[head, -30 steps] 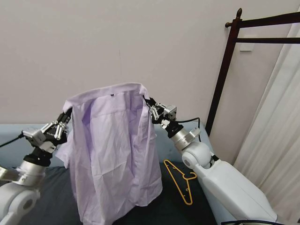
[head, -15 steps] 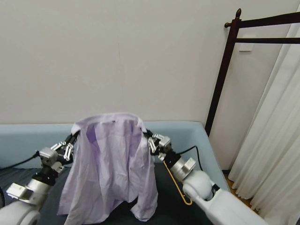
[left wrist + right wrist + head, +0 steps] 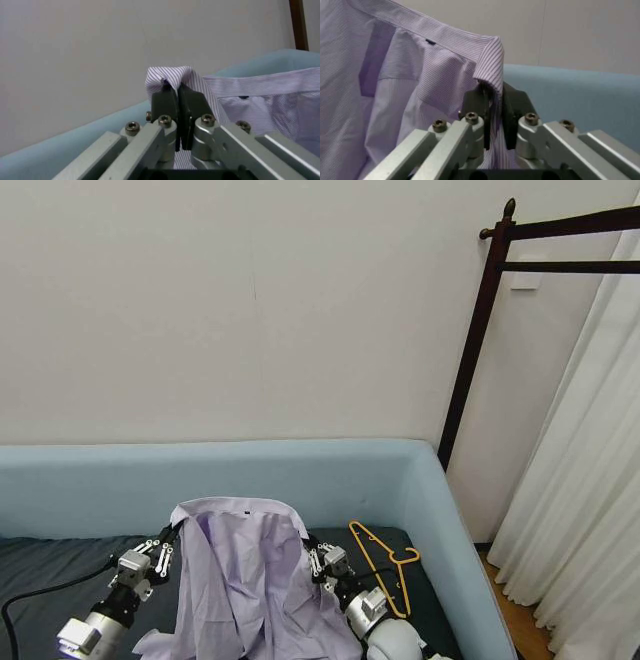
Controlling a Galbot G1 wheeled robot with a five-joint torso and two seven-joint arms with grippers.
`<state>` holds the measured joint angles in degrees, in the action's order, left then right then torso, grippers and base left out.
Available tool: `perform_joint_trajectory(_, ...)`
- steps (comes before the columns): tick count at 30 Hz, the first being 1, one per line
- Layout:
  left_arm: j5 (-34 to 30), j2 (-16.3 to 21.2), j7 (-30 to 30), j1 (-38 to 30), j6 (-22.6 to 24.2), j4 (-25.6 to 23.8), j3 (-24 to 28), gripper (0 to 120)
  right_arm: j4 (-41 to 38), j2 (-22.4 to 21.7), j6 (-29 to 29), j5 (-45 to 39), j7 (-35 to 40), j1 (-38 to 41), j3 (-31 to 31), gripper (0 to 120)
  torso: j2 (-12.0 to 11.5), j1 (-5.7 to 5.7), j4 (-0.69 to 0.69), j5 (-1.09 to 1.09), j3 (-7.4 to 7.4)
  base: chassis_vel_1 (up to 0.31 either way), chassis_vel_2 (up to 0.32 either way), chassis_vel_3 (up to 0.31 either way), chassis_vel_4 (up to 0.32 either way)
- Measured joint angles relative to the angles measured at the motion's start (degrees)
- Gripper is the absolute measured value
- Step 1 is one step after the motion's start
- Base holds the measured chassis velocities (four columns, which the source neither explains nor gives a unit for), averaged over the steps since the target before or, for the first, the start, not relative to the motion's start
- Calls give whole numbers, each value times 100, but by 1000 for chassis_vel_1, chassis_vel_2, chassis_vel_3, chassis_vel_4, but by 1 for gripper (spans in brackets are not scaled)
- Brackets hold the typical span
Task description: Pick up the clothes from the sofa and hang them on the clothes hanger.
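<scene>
The lilac pin-striped shirt (image 3: 240, 580) hangs stretched between the two grippers, low over the sofa (image 3: 300, 475). Its collar edge is drawn taut across the top and its body falls in loose folds toward the dark seat cushion (image 3: 40, 565). The left gripper (image 3: 170, 538) pinches the shirt's top corner on the robot's left side. In the left wrist view its black pads (image 3: 165, 101) are pressed together with a fold of striped cloth caught between them and draped over their tips. The right gripper (image 3: 310, 552) is starting to open at the opposite top corner. In the right wrist view its pads (image 3: 515, 105) are just parting around the cloth just under the end of the collar, and the rest of the shirt spreads away from it in wide pleats. Both arms reach up from the lower edge of the head view, and a black cable (image 3: 40, 595) loops beside the left one. A yellow wire hanger (image 3: 385, 565) lies flat on the seat cushion near the right gripper, on the side away from the shirt and apart from the cloth, with its hook pointing toward the sofa's right arm. The sofa's pale blue back runs behind everything. At its right end a dark wooden clothes rack (image 3: 478, 330) stands upright against the plain wall (image 3: 250, 300), well apart from the shirt. A white curtain (image 3: 590, 500) hangs beside it.
</scene>
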<state>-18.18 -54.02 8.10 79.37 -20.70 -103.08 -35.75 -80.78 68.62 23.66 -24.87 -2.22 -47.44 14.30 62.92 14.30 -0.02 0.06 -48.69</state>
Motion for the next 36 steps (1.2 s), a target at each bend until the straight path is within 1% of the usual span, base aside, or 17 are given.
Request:
perform_joint_trajectory(2, 26, 14, 4, -31, 2, 79, 4, 0, 179, -34, 168, -338, -127, -64, -58, 24, 0, 0, 0, 0, 0, 0, 0, 0, 0)
perform_joint_trajectory(3, 26, 14, 4, -31, 2, 79, 4, 0, 179, -34, 168, -338, -127, -64, -58, 24, 0, 0, 0, 0, 0, 0, 0, 0, 0)
perform_joint_trajectory(6, 106, 23, 21, -65, 11, 193, 51, 0, 690, -52, 527, -805, -517, -81, -328, 39, -1, 0, 1, 0, 0, 0, 0, 0, 0)
perform_joint_trajectory(7, 106, 23, 21, -65, 11, 193, 51, 0, 690, -52, 527, -805, -517, -81, -328, 39, -1, 0, 1, 0, 0, 0, 0, 0, 0)
perform_joint_trajectory(11, 208, -11, 43, -119, 11, 348, 161, 0, 988, -116, 599, -1382, -858, -99, -568, 57, -1, 0, -1, 0, 0, 0, 0, 0, 0)
perform_joint_trajectory(14, 227, -33, 46, -134, 10, 381, 200, 0, 1061, -94, 477, -1465, -671, -88, -652, 64, -1, 0, 1, 0, -1, 0, 0, 0, 0)
perform_joint_trajectory(15, 231, -42, 59, -142, 2, 384, 229, 0, 1134, -57, 26, -1139, 68, -53, -739, 73, -1, 0, 1, 0, 0, 0, 0, 0, 0)
perform_joint_trajectory(16, 231, -42, 59, -142, 2, 384, 229, 0, 1134, -57, 26, -1139, 68, -53, -739, 73, -1, 0, 1, 0, 0, 0, 0, 0, 0)
perform_joint_trajectory(19, 232, -46, 71, -144, -26, 345, 234, 0, 1539, 30, -1261, -453, 1412, 97, -847, 87, -1, 0, 0, 1, -1, 0, 0, 0, 0)
perform_joint_trajectory(20, 232, -46, 71, -144, -26, 345, 234, 0, 1539, 30, -1261, -453, 1412, 97, -847, 87, -1, 0, 0, 1, -1, 0, 0, 0, 0)
perform_joint_trajectory(23, 225, -21, 73, -199, -47, 347, 342, 0, 2191, 193, -1789, -204, 1304, 240, -1267, 98, -1, 0, 2, 1, -1, 0, 0, 0, 0)
perform_joint_trajectory(24, 225, -21, 73, -199, -47, 347, 342, 0, 2191, 193, -1789, -204, 1304, 240, -1267, 98, -1, 0, 2, 1, -1, 0, 0, 0, 0)
perform_joint_trajectory(27, 198, 45, 73, -295, -53, 373, 512, 0, 2922, 385, -1988, 310, 699, 337, -1941, 100, -1, 1, -4, -1, -1, 0, 0, 0, 0)
perform_joint_trajectory(30, 183, 61, 72, -303, -64, 365, 527, 0, 3219, 490, -2079, 561, 569, 401, -2175, 100, -1, 0, -2, 0, -1, 0, 0, 0, 0)
perform_joint_trajectory(31, 173, 71, 69, -303, -80, 343, 526, 0, 3375, 547, -2158, 695, 519, 414, -2312, 100, -1, 1, 2, 0, -1, 0, 0, 0, 0)
perform_joint_trajectory(34, 169, 80, 63, -293, -107, 322, 516, 0, 3473, 585, -2215, 761, 460, 408, -2386, 100, -1, 0, 2, 0, -1, 0, 0, 0, 0)
perform_joint_trajectory(36, 162, 84, 42, -273, -148, 312, 492, 0, 3620, 639, -2224, 840, 352, 403, -2467, 95, -1, 0, 1, 0, -1, 0, 0, 0, 0)
